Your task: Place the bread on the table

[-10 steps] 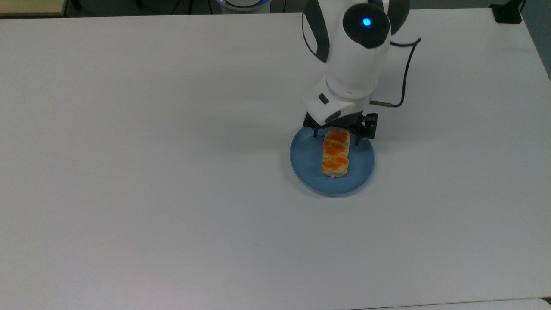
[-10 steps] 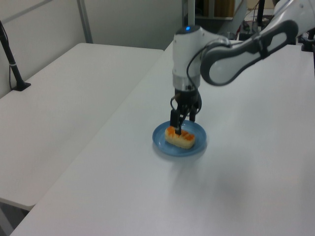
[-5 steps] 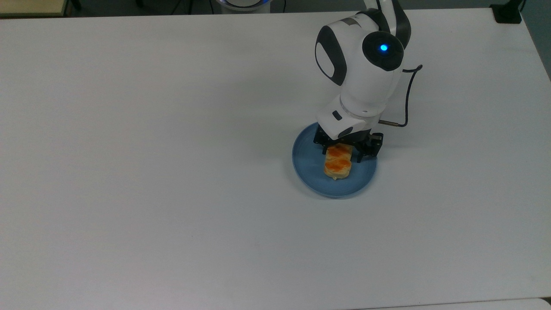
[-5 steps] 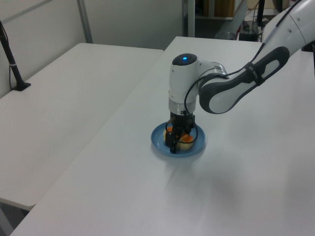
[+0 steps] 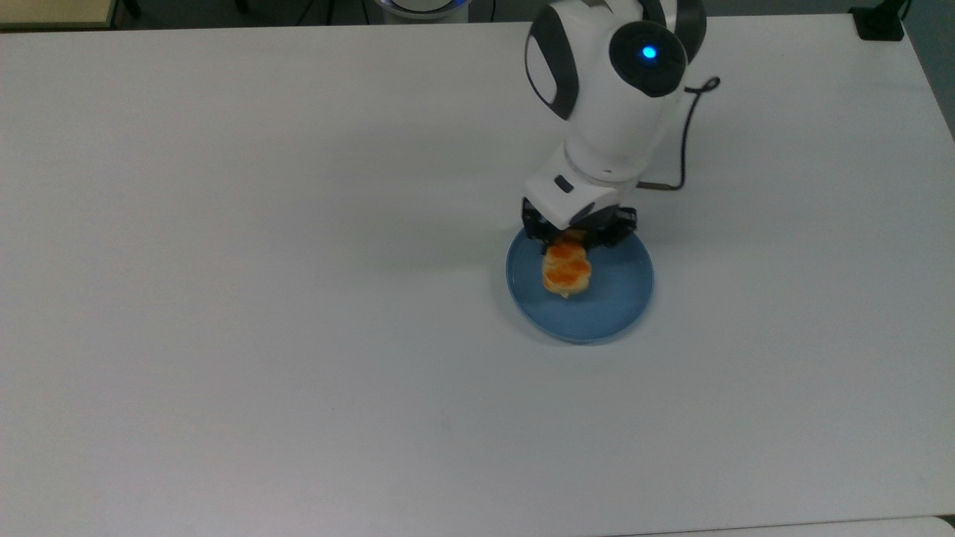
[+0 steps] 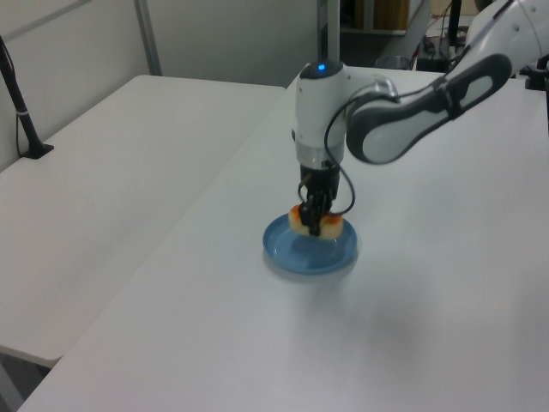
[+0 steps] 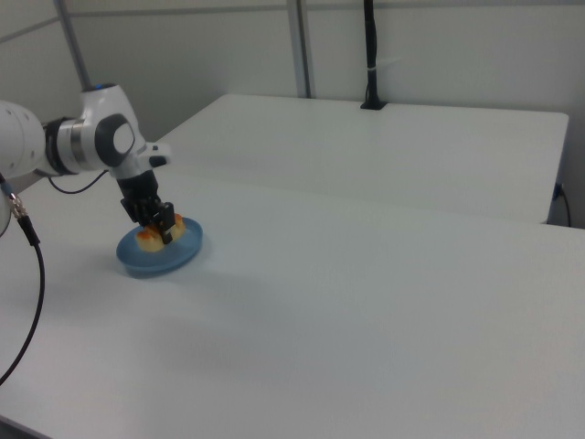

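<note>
table [image 5: 261, 298]: a wide white matte top taking up the top view's left and middle; plenty of bare room on it for a set-down, well apart from the plate.
bread [image 5: 565, 270]: a small oblong pale-tan loaf with orange-glazed bumps, in the top view right of centre. In the left view it hangs above the plate's floor, level, not resting on it; in the top view it sits over the plate's upper-left part.
jaws: closed onto the bread across its narrow width, near its middle; the gripper [image 6: 316, 216] points straight down in the left view.
plate [image 5: 619, 302]: round, blue, shallow, directly below the bread; its rim lies flat on the table.
arm [image 5: 608, 97]: white, with a blue light, leaning over the plate from the top view's upper edge; a black cable loops at the top view's right of it.
likely weight: light, judging by how small it is against the plate.
likely firmness: soft and crumbly as pastry is; a hard squeeze could dent or break it.
surface: the glaze may be slick or sticky, so the plain tan sides look the better place to press.
hold: the grip is about central, so the bread should hang balanced; a slow carry seems wise.
set-down: low release onto bare table beside the plate, clear of the rim.
</note>
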### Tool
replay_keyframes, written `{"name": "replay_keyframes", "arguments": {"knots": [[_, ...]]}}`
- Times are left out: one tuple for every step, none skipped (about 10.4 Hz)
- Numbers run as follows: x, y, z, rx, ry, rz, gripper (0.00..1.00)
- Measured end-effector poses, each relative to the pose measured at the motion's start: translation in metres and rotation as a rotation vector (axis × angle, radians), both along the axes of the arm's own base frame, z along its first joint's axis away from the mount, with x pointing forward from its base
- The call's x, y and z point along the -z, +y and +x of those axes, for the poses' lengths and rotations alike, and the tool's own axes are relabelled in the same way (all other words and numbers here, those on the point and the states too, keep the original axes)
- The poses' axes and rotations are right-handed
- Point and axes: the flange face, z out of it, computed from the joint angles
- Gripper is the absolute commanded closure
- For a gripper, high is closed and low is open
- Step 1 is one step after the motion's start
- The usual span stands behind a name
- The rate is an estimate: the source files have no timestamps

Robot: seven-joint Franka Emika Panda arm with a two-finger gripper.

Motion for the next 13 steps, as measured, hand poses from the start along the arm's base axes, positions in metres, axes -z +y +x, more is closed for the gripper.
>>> {"name": "replay_keyframes", "arguments": {"knots": [[-0.015, -0.024, -0.005, -0.062, 0.053, -0.013, 0.49], [-0.025, -0.055, -0.014, -0.121, 0.104, -0.021, 0.49], [-0.025, -0.089, -0.026, -0.158, 0.150, -0.028, 0.47], [-0.016, -0.120, -0.036, -0.172, 0.190, -0.034, 0.45], [0.001, -0.148, -0.047, -0.185, 0.240, -0.038, 0.42], [0.023, -0.169, -0.057, -0.203, 0.293, -0.040, 0.41], [0.040, -0.182, -0.066, -0.211, 0.328, -0.040, 0.24], [0.051, -0.189, -0.071, -0.210, 0.350, -0.041, 0.00], [0.056, -0.192, -0.075, -0.210, 0.365, -0.040, 0.00], [0.058, -0.194, -0.077, -0.207, 0.368, -0.041, 0.00], [0.056, -0.197, -0.076, -0.201, 0.366, -0.042, 0.00], [0.050, -0.201, -0.074, -0.195, 0.355, -0.042, 0.00], [0.036, -0.203, -0.070, -0.190, 0.330, -0.042, 0.00]]}}
